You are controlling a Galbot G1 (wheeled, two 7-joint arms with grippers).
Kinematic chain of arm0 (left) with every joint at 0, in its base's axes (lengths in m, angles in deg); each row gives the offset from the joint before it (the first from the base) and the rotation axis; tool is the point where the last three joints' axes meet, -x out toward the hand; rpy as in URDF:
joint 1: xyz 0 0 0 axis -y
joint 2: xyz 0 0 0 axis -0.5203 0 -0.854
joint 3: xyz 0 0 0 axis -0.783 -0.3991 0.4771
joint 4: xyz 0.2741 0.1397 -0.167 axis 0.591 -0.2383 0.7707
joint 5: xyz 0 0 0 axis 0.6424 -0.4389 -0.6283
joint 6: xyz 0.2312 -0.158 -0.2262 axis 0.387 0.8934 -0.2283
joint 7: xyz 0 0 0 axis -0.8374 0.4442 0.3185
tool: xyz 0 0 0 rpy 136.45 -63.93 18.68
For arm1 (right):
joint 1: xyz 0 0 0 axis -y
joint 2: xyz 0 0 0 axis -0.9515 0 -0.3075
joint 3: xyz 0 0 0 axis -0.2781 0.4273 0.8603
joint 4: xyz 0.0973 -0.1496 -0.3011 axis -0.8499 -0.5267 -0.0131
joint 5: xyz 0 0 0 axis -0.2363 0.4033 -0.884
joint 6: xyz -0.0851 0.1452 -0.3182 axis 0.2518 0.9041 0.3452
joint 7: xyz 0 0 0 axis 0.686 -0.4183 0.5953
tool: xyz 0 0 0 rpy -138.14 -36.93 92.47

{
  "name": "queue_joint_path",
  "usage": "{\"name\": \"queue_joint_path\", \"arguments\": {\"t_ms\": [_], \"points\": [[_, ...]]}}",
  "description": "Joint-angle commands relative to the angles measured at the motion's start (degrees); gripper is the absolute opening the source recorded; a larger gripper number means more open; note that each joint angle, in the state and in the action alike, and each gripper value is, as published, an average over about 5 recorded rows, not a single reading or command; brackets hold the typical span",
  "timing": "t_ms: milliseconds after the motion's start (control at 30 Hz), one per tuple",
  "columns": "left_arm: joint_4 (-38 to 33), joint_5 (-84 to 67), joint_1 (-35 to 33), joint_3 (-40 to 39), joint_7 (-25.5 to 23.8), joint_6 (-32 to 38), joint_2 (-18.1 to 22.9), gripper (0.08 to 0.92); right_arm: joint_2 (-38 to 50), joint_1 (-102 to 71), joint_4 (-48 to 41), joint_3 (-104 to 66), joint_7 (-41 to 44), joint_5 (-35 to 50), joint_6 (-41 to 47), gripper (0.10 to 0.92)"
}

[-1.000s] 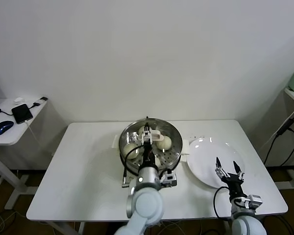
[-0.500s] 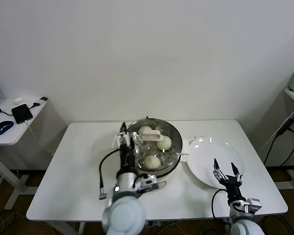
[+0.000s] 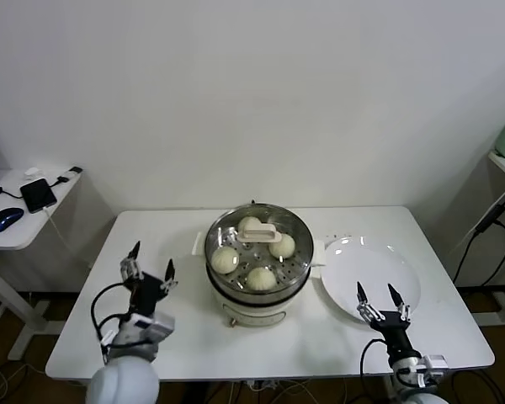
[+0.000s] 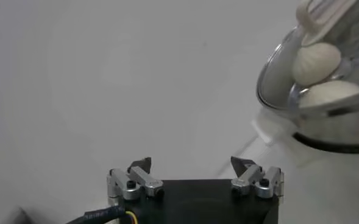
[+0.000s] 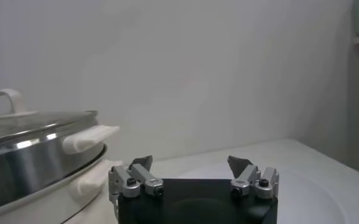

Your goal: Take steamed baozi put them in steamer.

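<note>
Left gripper (image 3: 148,273) has withdrawn from the steamer (image 3: 257,252), jaws apart, empty. Right gripper (image 3: 376,303) likewise, beside the plate (image 3: 379,261). Four buns (image 3: 225,260) sit under the lid (image 3: 236,225). Task appears complete; only parking remains.

I have the left tool (image 3: 148,268) raised at about 8 o'clock, fingers spread wide and pointing up and away from me, holding nothing. My right tool (image 3: 376,298) sits at about 4 o'clock, likewise wide open, fingertips forward, nothing in it.
</note>
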Motion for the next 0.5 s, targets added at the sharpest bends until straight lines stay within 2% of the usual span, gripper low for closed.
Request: {"name": "queue_joint_path", "arguments": {"t_ms": [33,333,500], "points": [[3.26,-49.31,-12.27,9.43,3.34,10.58,-0.26,0.823,-0.4,-6.88,6.6,-0.4,1.0,-2.99,3.98,0.823],[2.75,-54.22,-18.79,4.73,3.82,11.99,-1.16,0.823,1.33,-12.18,11.03,-0.35,2.15,-5.78,4.73,0.823],[0.6,-50.85,-22.18,0.62,5.77,14.35,-1.72,0.823,1.91,-13.04,12.5,-0.55,1.92,-4.77,6.85,0.823]]}}
